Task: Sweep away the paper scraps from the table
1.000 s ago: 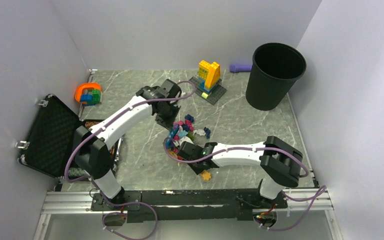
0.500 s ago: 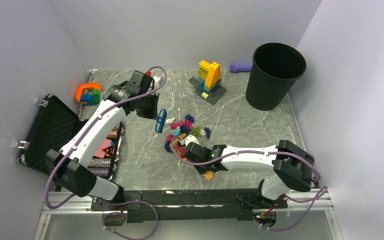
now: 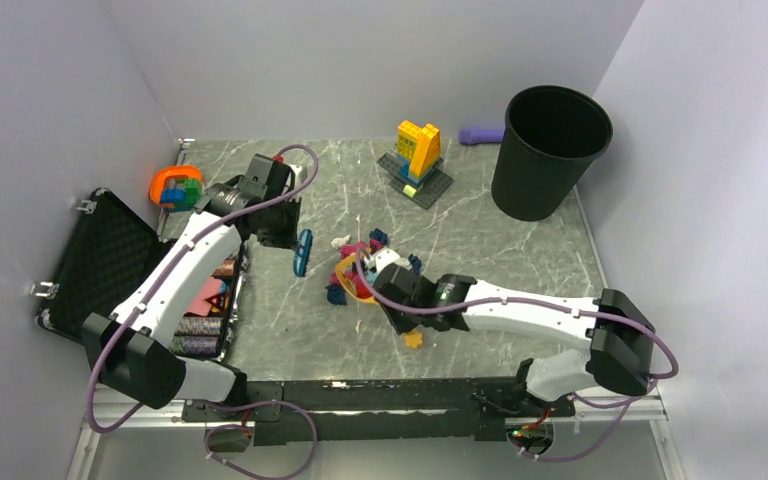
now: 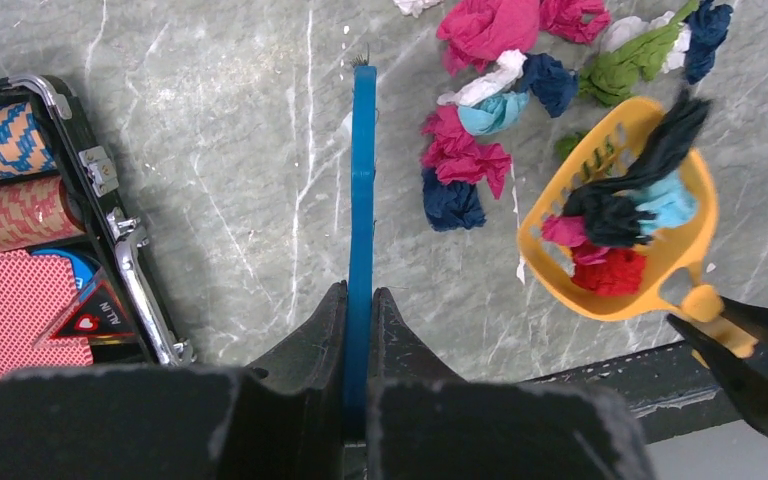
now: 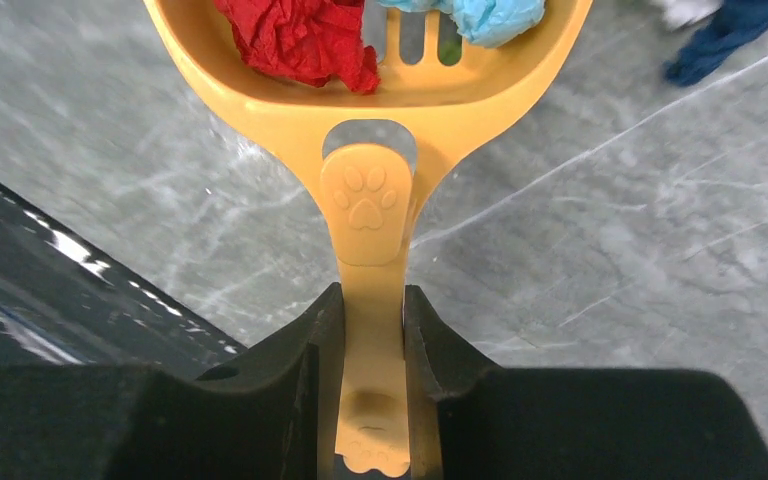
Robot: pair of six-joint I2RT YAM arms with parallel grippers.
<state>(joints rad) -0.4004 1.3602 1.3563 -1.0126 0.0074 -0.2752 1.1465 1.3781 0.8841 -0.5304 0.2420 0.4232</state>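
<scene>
- At left gripper (image 4: 360,300): clamped tight on thin blue brush (image 4: 362,180), seen edge-on, pointing out over table (image 4: 210,150).
- At right gripper (image 5: 372,300): closed on handle of yellow scoop (image 5: 368,200).
- In scoop: red, teal and dark scraps (image 5: 300,35).
- On table between brush and scoop: more scraps lying loose, magenta, dark blue, green, white.
- Farther out: open case (image 4: 135,260) at table's left edge, black bin (image 3: 548,150) at far right corner.
</scene>
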